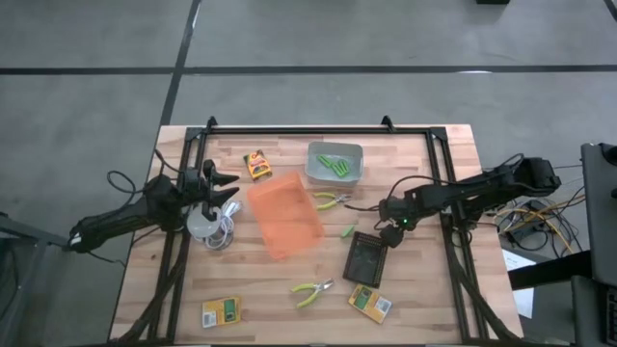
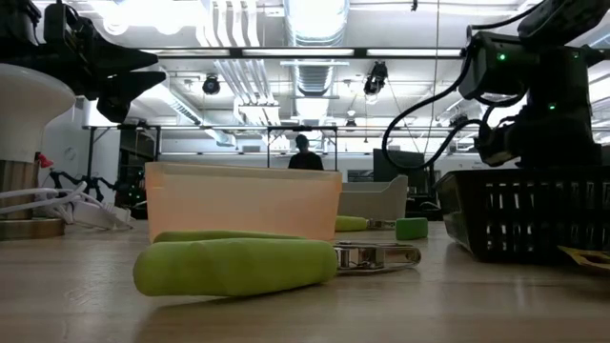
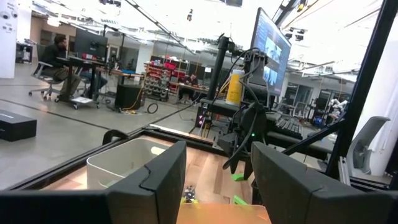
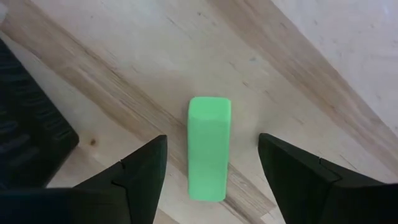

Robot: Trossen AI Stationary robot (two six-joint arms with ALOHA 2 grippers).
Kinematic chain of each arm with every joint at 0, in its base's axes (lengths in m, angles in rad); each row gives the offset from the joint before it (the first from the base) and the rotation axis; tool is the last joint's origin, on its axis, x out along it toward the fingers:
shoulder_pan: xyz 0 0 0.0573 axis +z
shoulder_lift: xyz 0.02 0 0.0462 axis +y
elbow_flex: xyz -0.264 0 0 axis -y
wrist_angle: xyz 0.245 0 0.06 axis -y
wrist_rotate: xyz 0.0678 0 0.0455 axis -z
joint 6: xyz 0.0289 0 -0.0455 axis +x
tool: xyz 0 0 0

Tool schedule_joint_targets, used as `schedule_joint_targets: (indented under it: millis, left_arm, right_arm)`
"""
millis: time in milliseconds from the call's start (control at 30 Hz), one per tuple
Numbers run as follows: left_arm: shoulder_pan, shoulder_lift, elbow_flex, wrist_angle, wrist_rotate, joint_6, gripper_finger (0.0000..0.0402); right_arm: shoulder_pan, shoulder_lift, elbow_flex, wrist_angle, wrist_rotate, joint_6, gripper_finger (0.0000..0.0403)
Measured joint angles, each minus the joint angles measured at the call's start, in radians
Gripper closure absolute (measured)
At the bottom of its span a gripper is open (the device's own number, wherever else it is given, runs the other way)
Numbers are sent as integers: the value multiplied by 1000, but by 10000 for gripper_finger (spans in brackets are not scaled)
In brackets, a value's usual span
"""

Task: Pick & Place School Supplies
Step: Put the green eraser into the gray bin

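A short lime-green marker lies flat on the wood, and my right gripper hangs open above it, pointing down, one finger on either side without touching. In the high view this gripper is right of centre, next to a loose marker. Two green-handled pliers and three yellow boxes lie on the table. More markers lie in the grey bin. My left gripper waits open at the left, held level above the table.
An orange bin sits tilted at the centre. A black mesh basket stands just near-side of my right gripper. A white round thing with a coiled cable sits below my left gripper. A black frame borders the table.
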Motion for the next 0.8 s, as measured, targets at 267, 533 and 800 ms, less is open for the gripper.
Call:
schedule_joint_targets:
  millis: [267,533,800]
  left_arm:
    - [0,0,0,0,0,0,213]
    - [0,0,0,0,0,0,213]
    - [0,0,0,0,0,0,213]
  right_arm:
    - [0,0,0,6,-1,0,181]
    - [0,0,-4,6,-3,0,199]
    - [0,0,-14,14,-10,16,200]
